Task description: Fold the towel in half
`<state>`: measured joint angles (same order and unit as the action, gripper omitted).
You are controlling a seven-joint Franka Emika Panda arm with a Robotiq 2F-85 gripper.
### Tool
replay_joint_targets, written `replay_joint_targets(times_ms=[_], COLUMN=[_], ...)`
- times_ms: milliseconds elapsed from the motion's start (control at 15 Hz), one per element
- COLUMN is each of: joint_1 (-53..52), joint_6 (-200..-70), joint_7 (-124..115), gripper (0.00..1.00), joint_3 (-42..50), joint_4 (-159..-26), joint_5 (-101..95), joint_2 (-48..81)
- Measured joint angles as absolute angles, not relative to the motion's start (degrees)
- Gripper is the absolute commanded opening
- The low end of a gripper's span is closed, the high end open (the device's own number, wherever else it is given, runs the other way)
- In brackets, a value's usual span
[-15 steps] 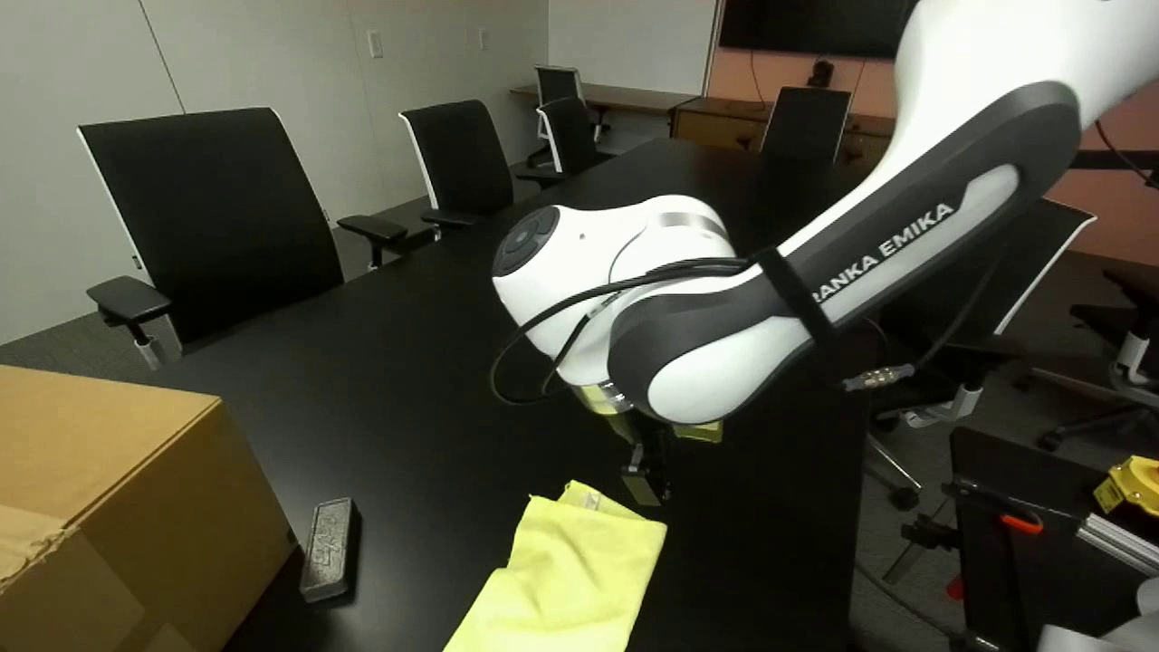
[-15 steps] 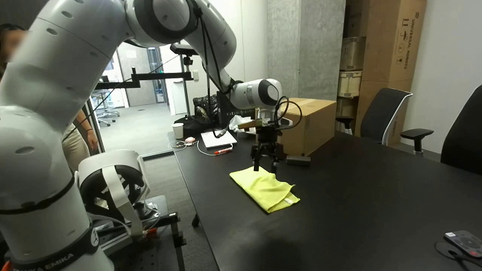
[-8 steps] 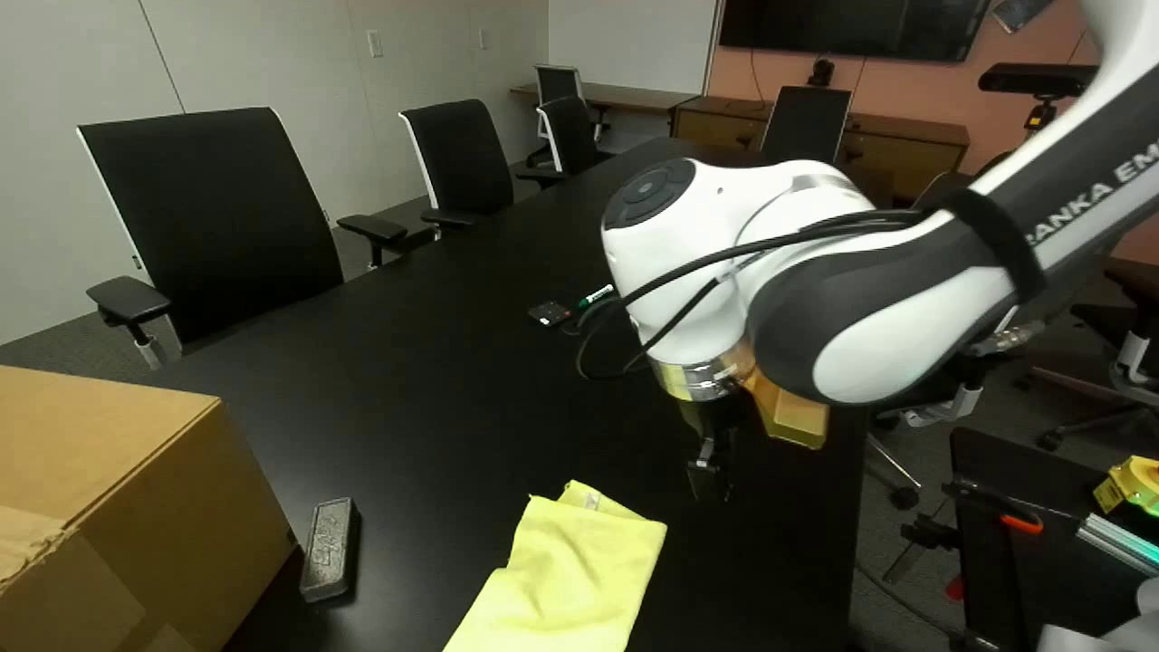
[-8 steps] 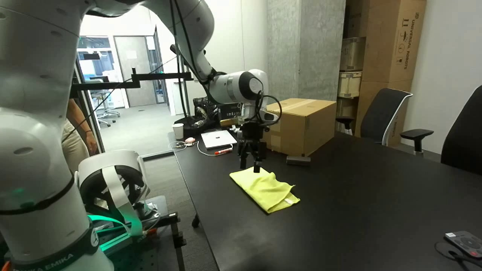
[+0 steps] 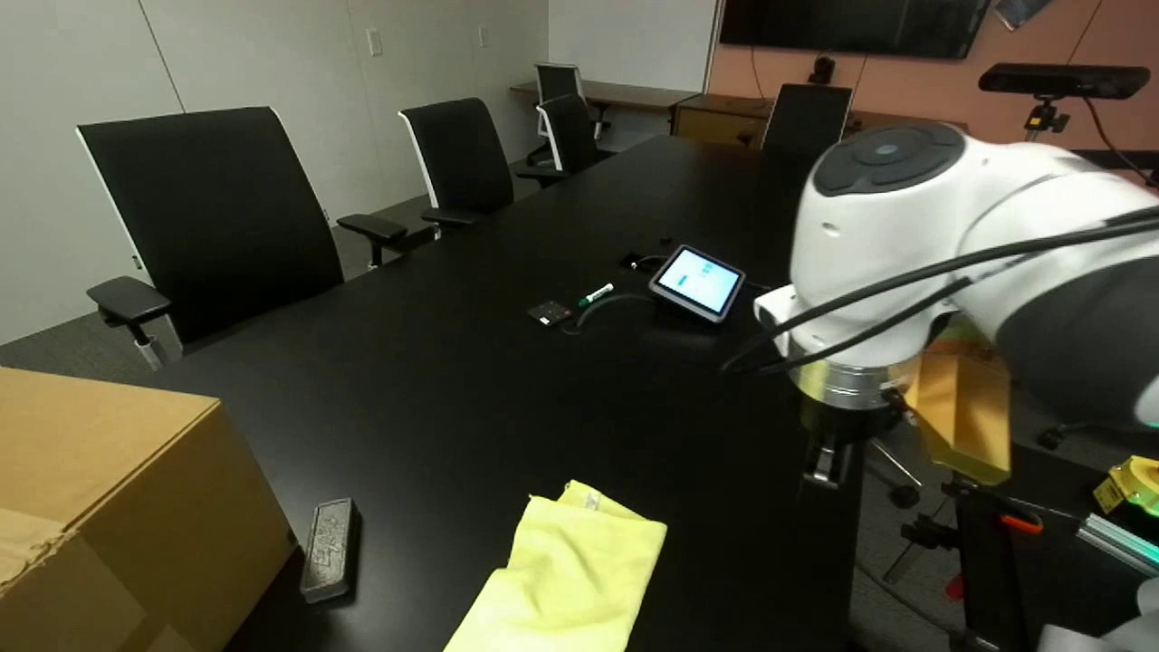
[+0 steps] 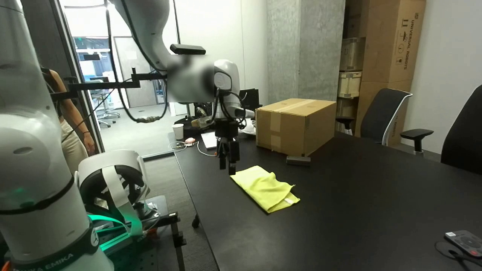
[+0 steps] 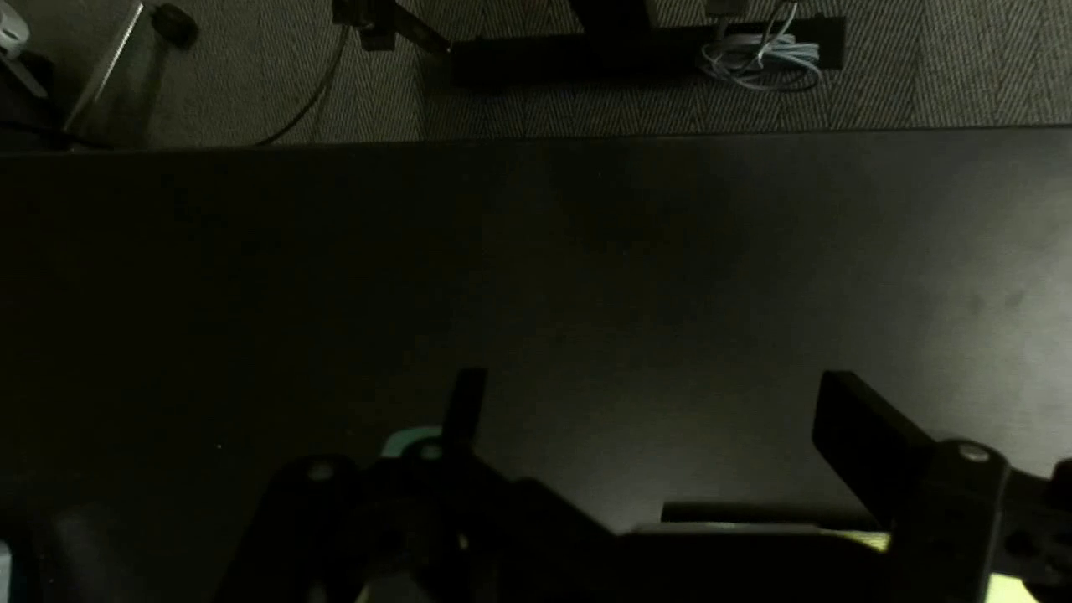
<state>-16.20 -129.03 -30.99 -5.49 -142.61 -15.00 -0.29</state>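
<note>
1. Desk point(image 6: 357, 210): my work surface.
2. Towel point(image 6: 263, 187): rumpled on the desk, long axis roughly along the desk's length.
3. Pincer point(image 7: 655, 381): jaws apart, nothing between; it hangs between towel and desk edge, so to reach the towel I judge I must travel inward.
4. Tag point(image 6: 290, 201): shown to me in both exterior views; the wrist view gives seemingly just a sliver of towel.

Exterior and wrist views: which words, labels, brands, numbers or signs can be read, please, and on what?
"UNIVERSAL ROBOTS": tall cardboard box, with small symbols.
"KA EMIKA", first letters unclear: arm's base band.
Too small or blurred: tag on towel, tablet screen, marker, black block.
Wrist view: none.
</note>
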Motion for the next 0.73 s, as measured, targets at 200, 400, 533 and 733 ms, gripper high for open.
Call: replay_joint_targets(times_ms=[200,400,533,733], joint_1=[-15.12,-12.91,-12.55,-12.49], joint_6=[-133.19,-136.64,-136.66,-136.66], joint_7=[-32.04,-32.04,-32.04,-32.03], gripper=[1.0,1.0,1.0,1.0], joint_3=[-6.83,-7.9,-8.12,-8.18], joint_4=[-152.41,-161.16,-162.62,-162.55], joint_5=[-15.01,-15.01,-15.01,-15.01], joint_2=[-9.04,-17.52,-20.39,-20.87])
